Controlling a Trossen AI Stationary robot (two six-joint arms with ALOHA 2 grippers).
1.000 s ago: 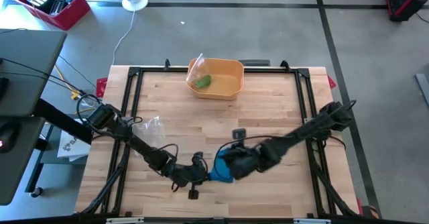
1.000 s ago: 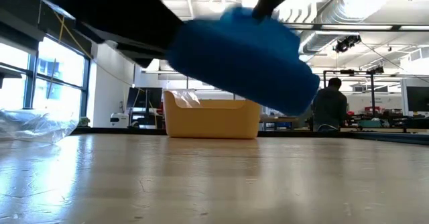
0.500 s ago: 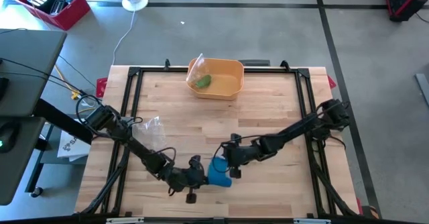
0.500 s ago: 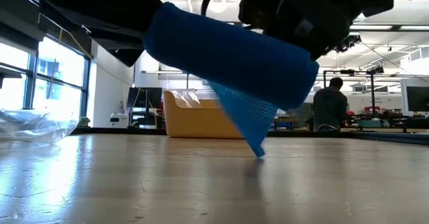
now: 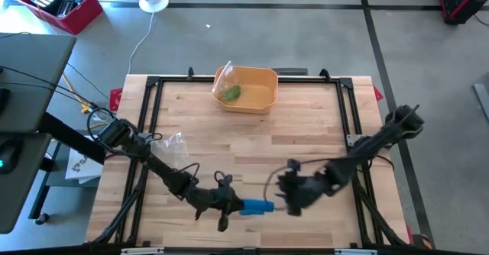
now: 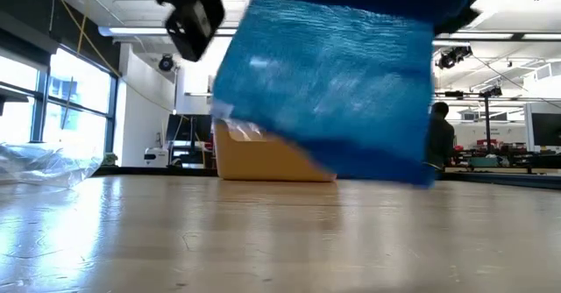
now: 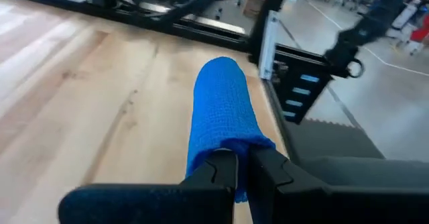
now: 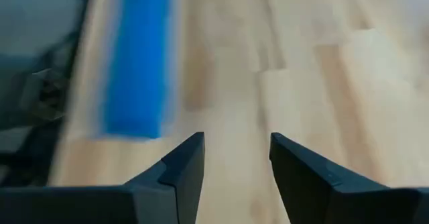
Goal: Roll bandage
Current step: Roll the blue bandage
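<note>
The bandage (image 5: 257,206) is a blue roll near the table's front edge, and it fills much of the low view (image 6: 324,91). My left gripper (image 5: 234,206) is at the roll's left end, shut on it (image 7: 238,174). My right gripper (image 5: 284,200) is just off the roll's right end, open with nothing between its fingers (image 8: 231,160). In the right wrist view the bandage (image 8: 137,63) lies ahead of that gripper and to one side. My left gripper pinches the roll's left end (image 7: 226,142) between its two fingers. The fingers come level from the table's left and lie along the roll. The roll sticks out level toward the table's right, and the low view shows it clear of the wood.
A yellow bin (image 5: 252,95) with a green item (image 5: 231,93) stands at the far edge. A clear plastic bag (image 5: 172,142) lies at the left. A person (image 6: 438,139) is in the room beyond the table.
My right gripper has opened, let go of the bandage and drawn back toward the table's right edge. The bandage's loose tail hangs down. The roll now sticks out level to the right from my left gripper, which has stayed shut on it.
</note>
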